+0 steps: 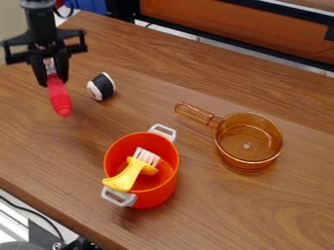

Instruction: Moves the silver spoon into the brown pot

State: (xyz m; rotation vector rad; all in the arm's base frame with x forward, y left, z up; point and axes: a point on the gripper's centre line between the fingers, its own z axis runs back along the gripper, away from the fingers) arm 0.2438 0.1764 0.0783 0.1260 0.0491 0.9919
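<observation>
Lying on wood table point(215, 219): clear brown pot point(242, 165), handle toward upper left; orange pot point(161, 192), yellow brush point(128, 176) inside. Upper left, black gripper point(53, 78) pinching red-handled silver utensil point(58, 98), handle down. Sushi piece point(103, 86) near it.

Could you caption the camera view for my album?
A robot hand grips a red-handled utensil; an amber pot and an orange pot stand on the table.

A yellow brush (white bristles uppermost) point(132, 175) leans in the orange-red pot point(160, 194); a black-and-white roll point(102, 87) lies apart.
</observation>
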